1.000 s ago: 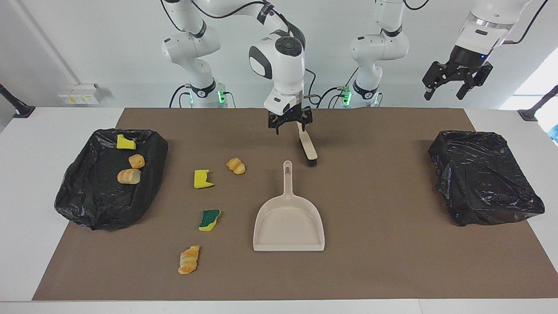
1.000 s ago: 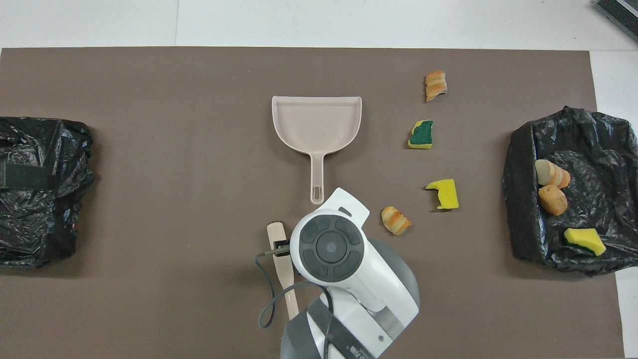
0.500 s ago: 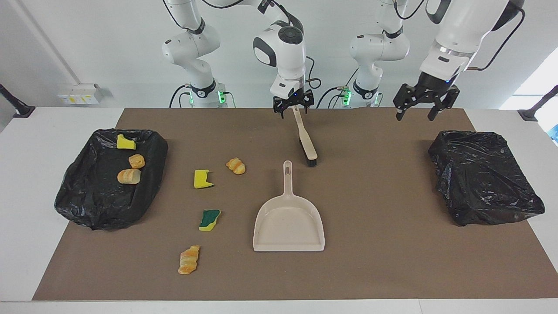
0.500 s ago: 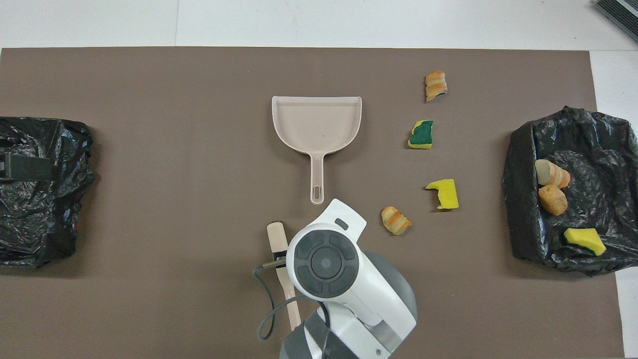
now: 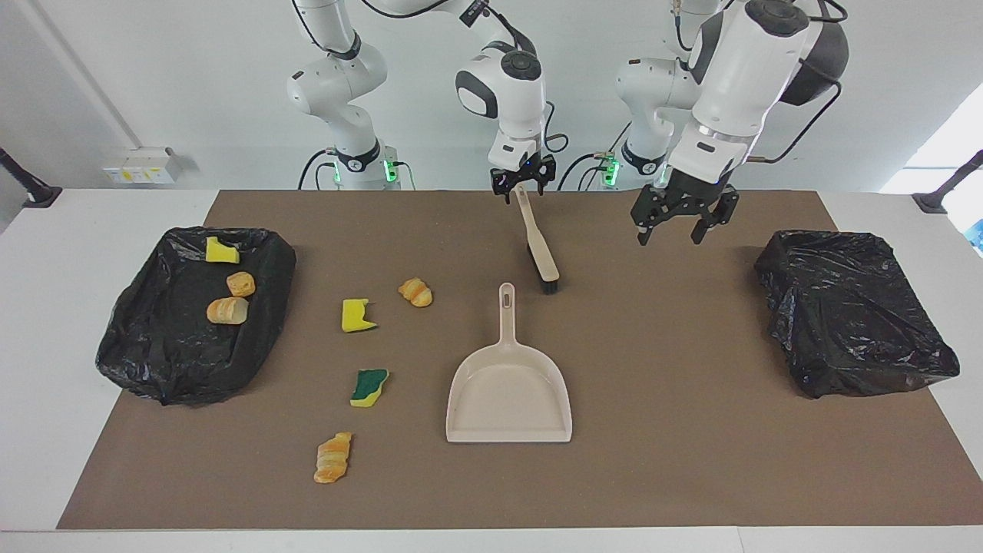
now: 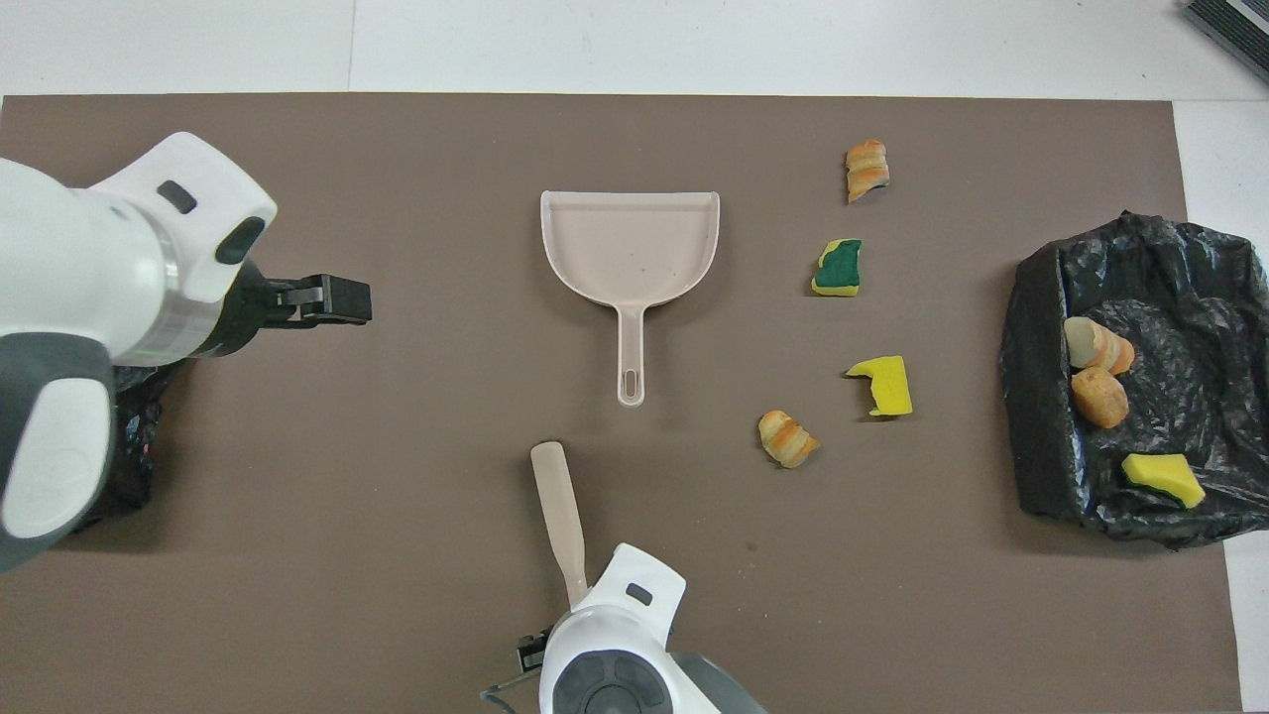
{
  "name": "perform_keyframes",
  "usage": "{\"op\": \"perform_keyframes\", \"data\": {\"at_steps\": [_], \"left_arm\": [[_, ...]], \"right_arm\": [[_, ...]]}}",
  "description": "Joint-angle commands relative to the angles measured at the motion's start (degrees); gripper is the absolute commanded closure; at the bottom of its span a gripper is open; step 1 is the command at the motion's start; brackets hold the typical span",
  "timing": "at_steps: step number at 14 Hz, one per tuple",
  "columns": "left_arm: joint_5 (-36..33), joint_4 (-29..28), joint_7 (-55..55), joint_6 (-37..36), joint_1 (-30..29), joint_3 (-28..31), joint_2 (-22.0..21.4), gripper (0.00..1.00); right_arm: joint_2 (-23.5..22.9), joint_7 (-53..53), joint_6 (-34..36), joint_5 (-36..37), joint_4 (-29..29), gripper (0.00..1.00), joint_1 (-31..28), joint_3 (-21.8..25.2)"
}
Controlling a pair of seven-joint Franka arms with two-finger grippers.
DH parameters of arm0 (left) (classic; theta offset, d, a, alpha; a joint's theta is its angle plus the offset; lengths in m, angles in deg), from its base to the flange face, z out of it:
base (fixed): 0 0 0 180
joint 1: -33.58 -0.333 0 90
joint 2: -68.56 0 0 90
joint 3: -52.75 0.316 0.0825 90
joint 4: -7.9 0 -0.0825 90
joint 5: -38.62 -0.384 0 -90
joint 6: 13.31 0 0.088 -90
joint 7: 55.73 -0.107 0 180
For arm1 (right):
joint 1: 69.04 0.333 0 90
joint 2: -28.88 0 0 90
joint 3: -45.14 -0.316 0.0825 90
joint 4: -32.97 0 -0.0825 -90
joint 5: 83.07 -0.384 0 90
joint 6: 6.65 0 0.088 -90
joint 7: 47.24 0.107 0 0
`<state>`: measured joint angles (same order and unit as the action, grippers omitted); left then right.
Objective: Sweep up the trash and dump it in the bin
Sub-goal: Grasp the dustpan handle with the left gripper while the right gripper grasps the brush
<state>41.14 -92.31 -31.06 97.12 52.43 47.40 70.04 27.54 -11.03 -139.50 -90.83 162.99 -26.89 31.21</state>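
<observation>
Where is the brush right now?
The brush lies on the brown mat, nearer to the robots than the dustpan, its bristle end beside the dustpan's handle tip. The right gripper is at its handle end.

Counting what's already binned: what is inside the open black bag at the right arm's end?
Three pieces lie in the bag: sponge and two breads. Nothing visibly hidden beneath.

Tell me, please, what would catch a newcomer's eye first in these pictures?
Probably the bright trash: four sponge and bread pieces lie loose on the brown mat between the dustpan and the open black bin at the right arm's end, which holds three more pieces. Next, the right gripper is at the handle tip of the brush, nearer the robots than the dustpan. The left gripper hangs open over bare mat.
</observation>
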Motion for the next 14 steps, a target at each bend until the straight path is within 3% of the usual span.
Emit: {"op": "perform_keyframes", "data": {"at_steps": [1,4,5,7,10,14], "left_arm": [[0.2,-0.7,2.6,5.9,3.9,1.0,3.4,0.00],[0.2,-0.4,7.6,11.5,7.9,0.9,8.8,0.00],[0.2,-0.2,9.7,14.5,9.6,1.0,11.6,0.00],[0.2,-0.3,10.6,17.4,10.9,0.9,13.9,0.00],[0.9,-0.2,10.6,21.2,11.8,0.6,16.4,0.00],[1.6,0.5,11.3,24.8,13.5,0.5,20.7,0.00]], "right_arm": [[-0.9,0.8,-2.8,-0.8,0.5,0.37,0.1,0.2],[-2.3,0.9,-3.9,-0.7,0.5,0.47,0.1,0.2],[-2.4,0.8,-3.7,-0.4,0.4,0.60,0.1,0.2],[-2.4,0.8,-3.4,-0.1,0.3,0.99,0.1,0.2],[-1.4,1.0,-1.5,-0.1,0.1,1.00,-0.6,0.2],[5.5,0.9,9.8,-0.1,0.5,1.00,-4.0,0.3]]}}
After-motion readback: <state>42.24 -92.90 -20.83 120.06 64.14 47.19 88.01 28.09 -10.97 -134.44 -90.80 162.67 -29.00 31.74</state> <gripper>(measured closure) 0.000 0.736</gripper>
